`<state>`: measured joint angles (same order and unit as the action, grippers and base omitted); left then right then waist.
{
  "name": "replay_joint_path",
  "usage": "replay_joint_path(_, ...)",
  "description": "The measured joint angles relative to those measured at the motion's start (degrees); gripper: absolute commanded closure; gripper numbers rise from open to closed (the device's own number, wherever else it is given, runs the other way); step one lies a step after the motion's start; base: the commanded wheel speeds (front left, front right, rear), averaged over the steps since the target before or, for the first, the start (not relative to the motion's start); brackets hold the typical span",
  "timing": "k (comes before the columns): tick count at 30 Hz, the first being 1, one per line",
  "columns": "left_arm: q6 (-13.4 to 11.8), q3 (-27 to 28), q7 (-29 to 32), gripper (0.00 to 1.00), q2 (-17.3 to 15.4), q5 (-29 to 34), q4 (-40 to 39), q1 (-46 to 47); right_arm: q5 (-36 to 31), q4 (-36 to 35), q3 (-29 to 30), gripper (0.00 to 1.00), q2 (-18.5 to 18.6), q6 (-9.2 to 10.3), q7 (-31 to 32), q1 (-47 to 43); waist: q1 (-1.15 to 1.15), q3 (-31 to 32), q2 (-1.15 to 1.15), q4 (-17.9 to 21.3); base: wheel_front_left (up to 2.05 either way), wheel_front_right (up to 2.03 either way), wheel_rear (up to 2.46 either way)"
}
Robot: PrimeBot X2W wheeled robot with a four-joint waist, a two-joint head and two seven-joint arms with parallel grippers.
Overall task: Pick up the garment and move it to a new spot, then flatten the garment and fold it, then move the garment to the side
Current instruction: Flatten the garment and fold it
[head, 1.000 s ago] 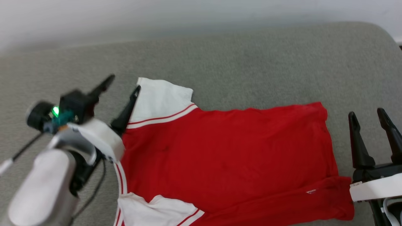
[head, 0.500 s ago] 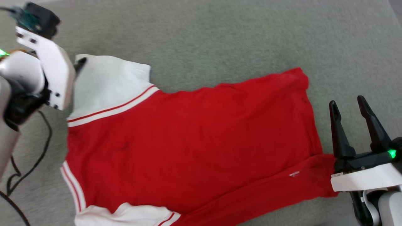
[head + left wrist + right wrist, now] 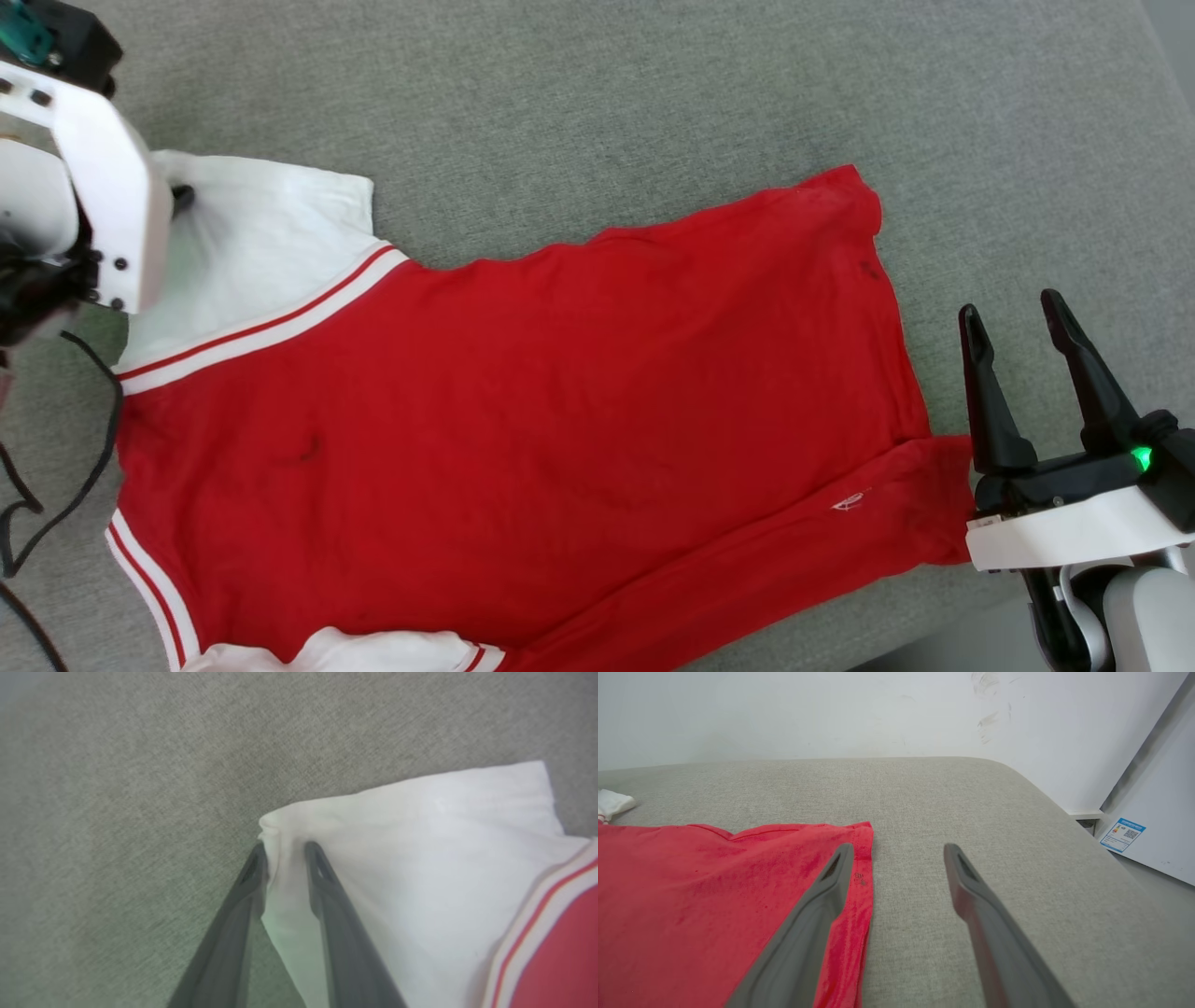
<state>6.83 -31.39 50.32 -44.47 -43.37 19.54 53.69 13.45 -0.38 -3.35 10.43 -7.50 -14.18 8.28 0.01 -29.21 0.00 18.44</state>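
While the left gripper straddles the white sleeve corner of the red jersey, grip unconfirmed: cannot tell. Seat cloth deeper before lifting. Hem lies just beside the spread right gripper.

The garment lies on the cushion, left gripper at its sleeve, right gripper beside.

Head camera: steeply down over the garment. My left wrist: close on its sleeve. Right wrist: low, skimming its hem.
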Motion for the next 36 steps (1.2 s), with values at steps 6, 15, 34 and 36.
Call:
replay_joint_path(6,-0.3,0.1,-7.3,1.0,1.5,1.3,0.5,-0.7,-1.2,0.1,0.6,0.0,0.6,0.0,0.1,0.0,0.0,1.2,0.0,-1.1,0.0,0.0,0.0)
replay_joint_path(15,0.4,-3.1,-20.1,1.0,3.8,2.7,-3.5,-3.9,0.4,-2.4,-1.1,0.0,8.6,0.0,10.9,-0.4,0.0,7.1,0.0,-4.5,0.0,0.0,0.0)
replay_joint_path(34,-1.5,-6.8,-32.9,1.0,1.7,5.7,-33.1,-15.1,14.4,1.6,-2.4,0.0,26.6,0.0,58.3,12.9,-0.01,11.0,0.0,-19.7,0.0,0.0,0.0)
replay_joint_path(36,-2.0,-7.0,-33.3,1.0,1.8,6.0,-35.4,-15.4,13.9,3.1,-2.0,0.0,26.7,0.0,61.6,14.2,-0.01,10.1,0.0,-21.1,0.0,0.0,0.0)
